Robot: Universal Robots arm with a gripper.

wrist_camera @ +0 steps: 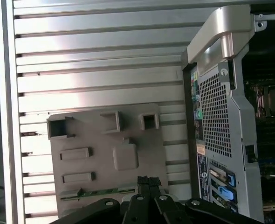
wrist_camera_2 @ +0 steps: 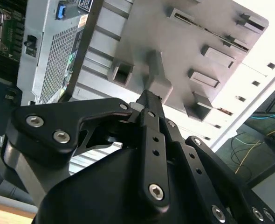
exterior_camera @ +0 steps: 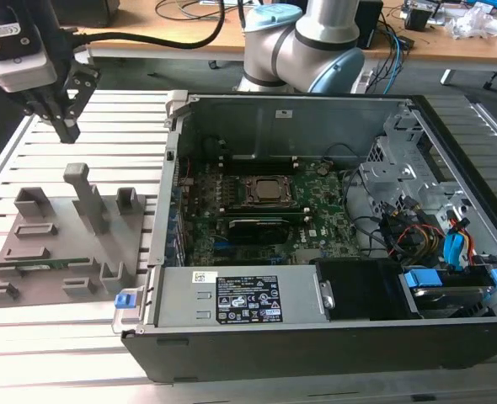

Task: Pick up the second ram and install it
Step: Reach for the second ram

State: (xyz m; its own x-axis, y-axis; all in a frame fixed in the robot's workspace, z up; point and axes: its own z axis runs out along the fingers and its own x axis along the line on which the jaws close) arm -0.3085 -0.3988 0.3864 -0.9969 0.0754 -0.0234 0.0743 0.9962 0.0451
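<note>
The second ram (exterior_camera: 42, 267) is a thin green stick standing on its long edge between slotted holders near the front edge of the grey fixture plate (exterior_camera: 59, 244). In the first wrist view the ram (wrist_camera: 105, 191) shows as a green strip on the plate (wrist_camera: 100, 140), just beside the fingertips. My gripper (exterior_camera: 66, 130) hangs well above the plate's far side, at the exterior view's left, shut with nothing in it. Its black fingers (wrist_camera: 143, 183) press together, and in the second wrist view the gripper (wrist_camera_2: 149, 97) points at the plate's tall post (wrist_camera_2: 157, 79).
An open computer case (exterior_camera: 232, 296) stands at the exterior view's right of the plate, with the motherboard (exterior_camera: 316, 215) and CPU socket (exterior_camera: 265, 192) inside. Upright blocks and a tall post (exterior_camera: 87, 195) rise from the plate. The slatted aluminium table (exterior_camera: 130, 114) lies underneath.
</note>
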